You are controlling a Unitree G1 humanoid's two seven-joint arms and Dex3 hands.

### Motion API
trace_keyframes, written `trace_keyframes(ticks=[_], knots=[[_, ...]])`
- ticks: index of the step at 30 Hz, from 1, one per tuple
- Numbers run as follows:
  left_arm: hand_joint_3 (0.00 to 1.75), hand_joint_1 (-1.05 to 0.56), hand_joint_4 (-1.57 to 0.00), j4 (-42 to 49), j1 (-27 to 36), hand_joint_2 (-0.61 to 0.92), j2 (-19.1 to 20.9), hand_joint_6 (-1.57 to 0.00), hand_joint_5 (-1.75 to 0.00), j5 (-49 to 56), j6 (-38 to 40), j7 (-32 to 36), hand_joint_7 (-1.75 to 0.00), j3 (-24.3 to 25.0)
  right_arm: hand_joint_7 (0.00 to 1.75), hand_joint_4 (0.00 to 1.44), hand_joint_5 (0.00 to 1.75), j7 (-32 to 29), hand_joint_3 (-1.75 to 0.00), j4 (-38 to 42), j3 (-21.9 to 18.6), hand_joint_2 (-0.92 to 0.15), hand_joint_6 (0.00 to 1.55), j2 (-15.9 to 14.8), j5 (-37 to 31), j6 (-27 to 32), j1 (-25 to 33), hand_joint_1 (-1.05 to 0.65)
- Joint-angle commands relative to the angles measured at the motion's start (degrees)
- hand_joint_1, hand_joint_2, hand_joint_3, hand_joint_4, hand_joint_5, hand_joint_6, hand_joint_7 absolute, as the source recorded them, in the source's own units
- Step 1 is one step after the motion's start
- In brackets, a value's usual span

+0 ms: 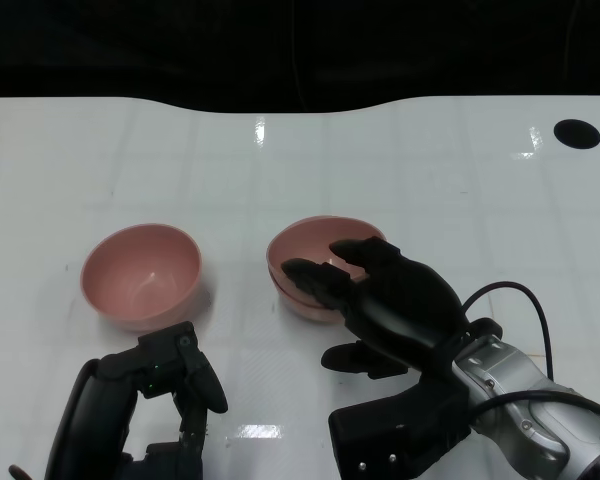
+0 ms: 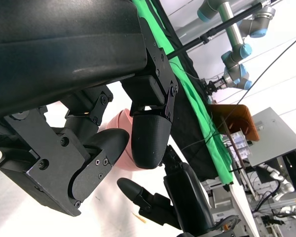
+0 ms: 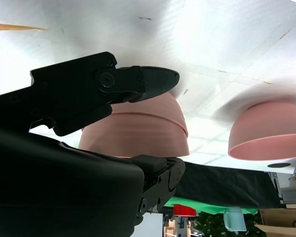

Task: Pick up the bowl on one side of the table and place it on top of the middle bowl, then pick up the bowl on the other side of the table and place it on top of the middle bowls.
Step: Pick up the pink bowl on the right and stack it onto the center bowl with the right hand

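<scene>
showing no readable writing: pink stacked bowls [image 1: 315,262], side bowl [image 1: 141,274], right hand [image 1: 395,300].

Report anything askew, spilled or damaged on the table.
One thing stands out. The stacked pink bowls sit nested, the upper one tilted, under the right hand; the single pink bowl stands upright beyond the left hand. No spills or damage.

Robotics laboratory. Indicators: grey-and-blue industrial robot arms [image 2: 237,49] mounted beyond the white worktop [image 1: 300,170]; green backdrop cloth [image 2: 192,103] hung along the worktop edge; equipment racks [image 2: 281,143] and loose cabling [image 2: 207,143] in the background.
</scene>
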Motion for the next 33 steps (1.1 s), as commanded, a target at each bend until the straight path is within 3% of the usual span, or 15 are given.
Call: trace_keyframes(ticks=[1, 6, 13, 23, 27, 30, 33], knots=[[1.57, -0.07, -0.90, 0.8, -0.1, 0.26, 0.5, -0.87, -1.72, -0.4, -0.8, 0.6, -1.49, 0.5, 0.01, 0.00, 0.27, 0.4, -0.39, 1.7, 0.3, -0.92, 0.15, -1.1, -0.1, 0.5, 0.1, -0.75], [1.55, -0.08, -0.89, 0.8, 0.0, 0.26, 0.5, -0.87, -1.72, -0.8, -1.2, 0.3, -1.49, 0.5, 0.01, 0.00, 0.24, -1.2, -0.41, 2.9, 0.5, -0.92, 0.13, -1.1, -0.2, -0.1, -0.1, -0.75], [1.54, -0.08, -0.88, 0.7, 0.1, 0.27, 0.6, -0.87, -1.72, -1.0, -0.9, 0.4, -1.48, 0.5, 0.00, 0.00, 0.14, -8.5, -0.44, 0.9, -0.9, -0.92, 0.06, -0.8, 1.0, -2.4, 1.0, -0.73], [1.52, -0.06, -0.88, 1.0, -0.3, 0.28, 0.7, -0.87, -1.73, -1.0, -1.0, 0.5, -1.49, 0.7, 0.02, 0.01, 0.13, -6.9, -0.51, -10.6, -4.8, -0.92, 0.05, -2.2, 2.4, -1.6, 5.5, -0.67], [1.53, -0.07, -0.88, 1.0, -0.3, 0.29, 0.7, -0.86, -1.72, -1.6, -0.9, 0.2, -1.49, 0.6, 0.12, 0.00, 0.51, -6.1, -0.30, -15.6, -6.6, -0.92, 0.19, -2.5, 2.9, -0.1, 8.3, -0.57], [1.52, -0.08, -0.88, 1.1, -0.5, 0.28, 0.8, -0.87, -1.73, -1.6, -1.0, 0.3, -1.49, 0.7, 0.21, 0.05, 0.91, -4.4, -0.15, -19.9, -8.2, -0.92, 0.38, -2.9, 3.8, 0.9, 10.8, -0.45], [1.53, -0.07, -0.88, 1.2, -0.7, 0.28, 0.8, -0.86, -1.73, -1.5, -1.2, 0.3, -1.50, 0.7, 0.27, 0.17, 1.00, -4.1, -0.09, -22.6, -9.7, -0.91, 0.51, -3.0, 5.0, 0.5, 12.8, -0.40]])
